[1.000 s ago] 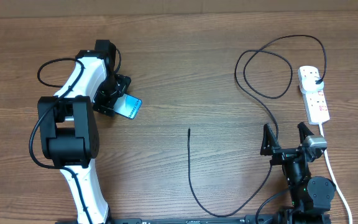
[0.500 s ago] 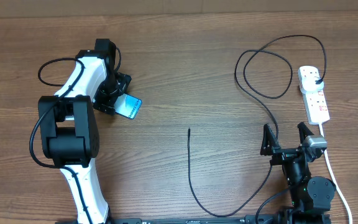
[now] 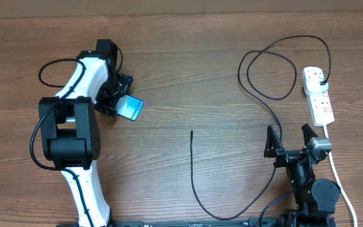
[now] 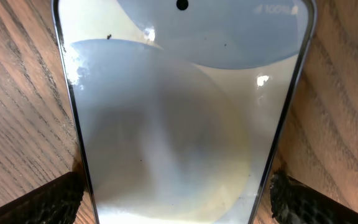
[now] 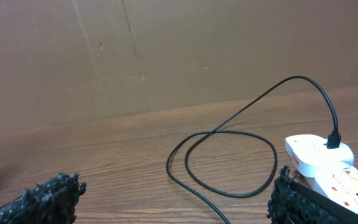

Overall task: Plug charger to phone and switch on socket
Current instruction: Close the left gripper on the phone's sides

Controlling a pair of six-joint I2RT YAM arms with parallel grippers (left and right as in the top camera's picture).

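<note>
The left gripper [image 3: 117, 99] was open around the phone [image 3: 132, 109] at about 9 o'clock on the wooden table [image 3: 188, 63]. The handset's lit blue end stuck out of the jaws toward 4 o'clock. In the left wrist view the phone [image 4: 179, 124] filled the frame, pale screen up. One black finger [image 4: 36, 202] was beside its 8 o'clock edge and the other was beside its 4 o'clock edge.

The right gripper [image 3: 288, 140] was at about 4 o'clock above the table with its jaws spread wide and nothing held. In the right wrist view its fingers [image 5: 42, 199] stood far apart at the bottom corners.

The socket [image 3: 318, 96] lay at about 2 o'clock, just beyond the right gripper, and its white cord [image 3: 339, 183] trailed toward 5 o'clock. The charger [image 3: 191, 157] had its plug head [image 5: 333, 140] seated in the socket's [image 5: 319, 155] far outlet. From there the cable looped at about 1 o'clock, ran down past the right gripper and curved along the 6 o'clock edge. Its free tip [image 3: 191, 132] lay near the table's centre, pointing to 12 o'clock and well apart from the phone.
</note>
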